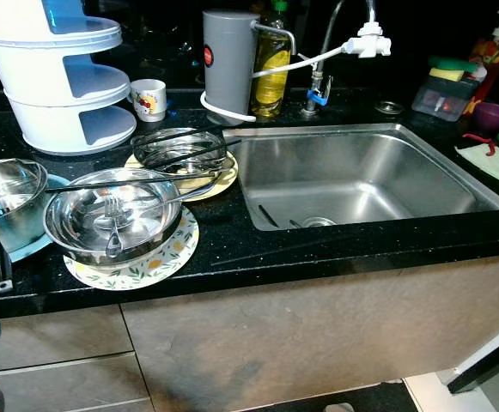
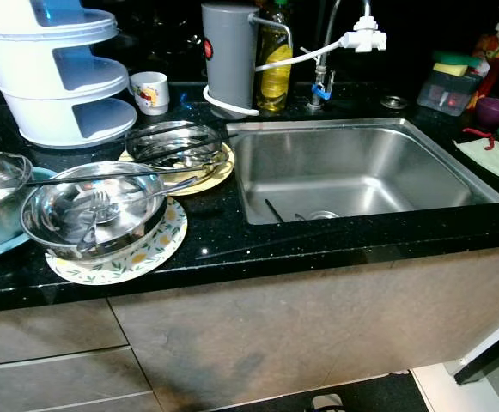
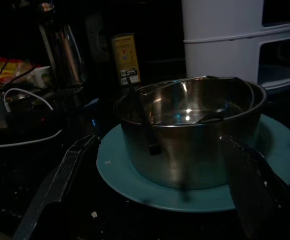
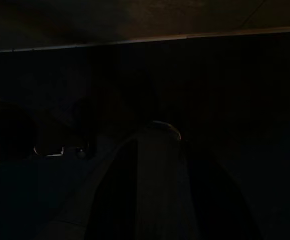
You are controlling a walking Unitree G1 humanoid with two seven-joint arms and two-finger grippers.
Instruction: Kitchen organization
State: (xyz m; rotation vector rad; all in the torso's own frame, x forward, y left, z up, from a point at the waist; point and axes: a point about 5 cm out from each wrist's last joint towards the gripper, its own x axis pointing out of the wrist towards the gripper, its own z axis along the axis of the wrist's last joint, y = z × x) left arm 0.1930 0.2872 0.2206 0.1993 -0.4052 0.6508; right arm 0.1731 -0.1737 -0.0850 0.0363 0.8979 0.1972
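From the head camera I look down on a black stone counter with a stainless sink set in at the 2 o'clock side. At 9 o'clock a steel bowl holding a fork sits on a floral plate, a long dark utensil lying across its rim. Just behind it, toward 11 o'clock, a smaller wire-rimmed bowl rests on a yellow plate.

At the far 9 o'clock edge a second steel pot stands on a teal plate. My left gripper hovers low in front of that pot, its jaws spread wide, one black finger on either side of the plate's near rim and apart from it. A utensil leans inside the pot.

Behind, at 10 o'clock, a white tiered rack stands by a small printed cup. At 12 o'clock are a grey canister, a bottle of yellow oil and the tap with a white fitting. At 2 o'clock sit a sponge tray and a purple bowl.

The right wrist camera is nearly black; I cannot tell how the right arm's jaws stand.
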